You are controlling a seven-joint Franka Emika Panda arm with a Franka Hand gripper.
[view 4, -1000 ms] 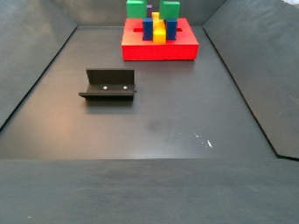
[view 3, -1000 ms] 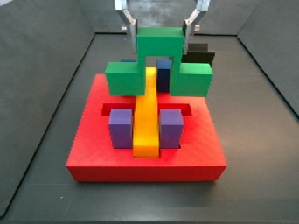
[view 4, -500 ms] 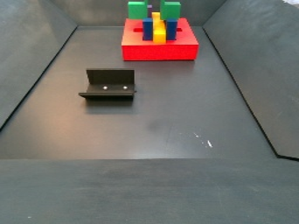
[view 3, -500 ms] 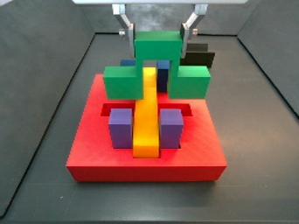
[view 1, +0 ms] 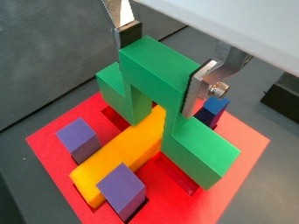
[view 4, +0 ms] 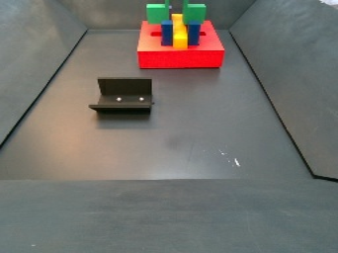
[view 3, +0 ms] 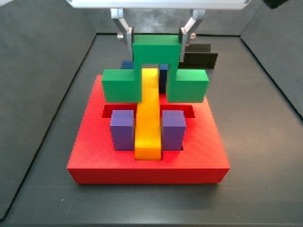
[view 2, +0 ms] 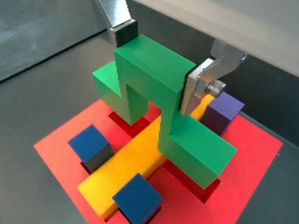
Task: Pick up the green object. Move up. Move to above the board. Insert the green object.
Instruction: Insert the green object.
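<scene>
The green object (view 3: 154, 73) straddles the yellow bar (view 3: 147, 111) over the middle of the red board (view 3: 148, 161). Its raised middle block is on top. Its two lower ends hang on either side of the bar, still above the board's top. My gripper (view 3: 157, 37) is shut on the middle block, with silver fingers on both of its sides. The same grasp shows in both wrist views, gripper (view 1: 163, 61) on green object (view 1: 158, 74) and gripper (view 2: 162, 61) on green object (view 2: 152, 74). In a side view the green object (view 4: 175, 13) and the board (view 4: 181, 56) are far away.
Two purple cubes (view 3: 122, 129) sit in the board on either side of the yellow bar, and blue cubes (view 2: 90, 144) sit at its other end. A small black block (view 3: 201, 58) lies behind the board. The fixture (view 4: 122, 96) stands on the dark floor. Grey walls enclose the area.
The gripper has moved down with the green object, so its lower ends now sit lower on either side of the yellow bar, closer to the board.
</scene>
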